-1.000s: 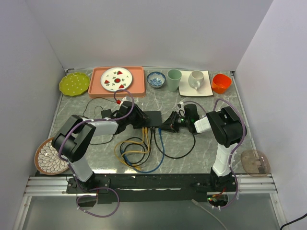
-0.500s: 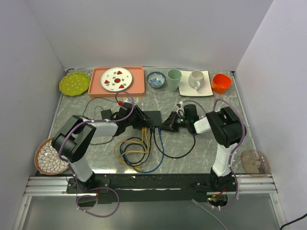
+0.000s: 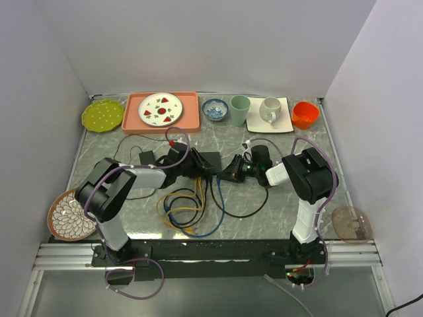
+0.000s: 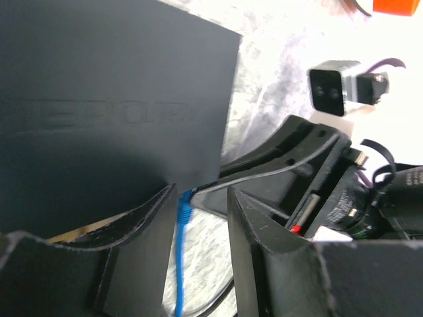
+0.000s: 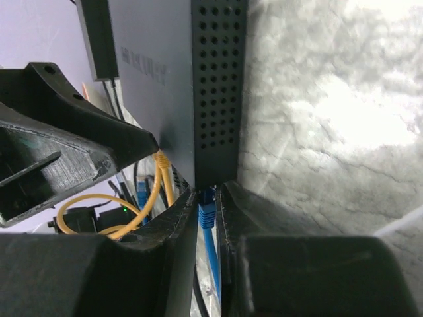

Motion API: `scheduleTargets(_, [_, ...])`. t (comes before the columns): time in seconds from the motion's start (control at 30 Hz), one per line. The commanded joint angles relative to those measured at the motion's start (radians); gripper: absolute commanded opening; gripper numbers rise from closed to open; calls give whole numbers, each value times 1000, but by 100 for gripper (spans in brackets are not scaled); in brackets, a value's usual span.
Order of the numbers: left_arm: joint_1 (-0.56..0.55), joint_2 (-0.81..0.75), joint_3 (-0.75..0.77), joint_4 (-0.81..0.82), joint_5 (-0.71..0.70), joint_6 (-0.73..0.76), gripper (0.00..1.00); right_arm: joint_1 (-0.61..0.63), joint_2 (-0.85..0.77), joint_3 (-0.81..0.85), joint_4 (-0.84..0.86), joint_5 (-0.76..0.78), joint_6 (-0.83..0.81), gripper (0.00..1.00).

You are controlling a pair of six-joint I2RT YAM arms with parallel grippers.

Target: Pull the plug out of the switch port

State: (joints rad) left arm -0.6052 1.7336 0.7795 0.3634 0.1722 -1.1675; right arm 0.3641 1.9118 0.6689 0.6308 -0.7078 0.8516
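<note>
**Table.** The marble table [image 3: 264,221] carries the work at its centre, with crockery ranged along the far edge.

**Switch.** The switch [image 3: 211,160] lies flat at mid-table between the two arms, its cable sockets on the near edge. In the right wrist view its perforated side wall [image 5: 218,86] stands just ahead of the fingers.

**Left gripper.** The left gripper [image 3: 195,165] is at the switch's near edge, towards the right corner. Its jaws stand apart and grip nothing. One finger [image 4: 142,221] lies over the edge of the switch's top. The other [image 4: 258,244] is off the box, beside the right arm's fingers.

**Right gripper.** The right gripper [image 3: 228,173] meets the switch's right near corner. Its jaws are drawn in tight on the blue plug [image 5: 207,214], one on each side.

**Cables.** Yellow cables [image 3: 178,205] and a blue cable [image 3: 221,198] run from the near edge of the switch into loose loops towards the arm bases.

**Plug.** The blue plug's head touches the switch's socket edge. Whether it is fully seated cannot be told.
</note>
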Motion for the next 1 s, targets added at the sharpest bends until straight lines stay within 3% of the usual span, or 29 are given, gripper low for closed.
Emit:
scheduleTargets(0.0, [-16, 46, 59, 28, 20, -3, 43, 9, 70, -60, -210, 209, -74, 0])
scheduleTargets(0.3, [-18, 69, 64, 6, -31, -11, 43, 10, 87, -74, -165, 179, -27, 0])
scheduleTargets(0.97, [-56, 112, 29, 79, 35, -41, 43, 12, 102, -94, -100, 130, 14, 0])
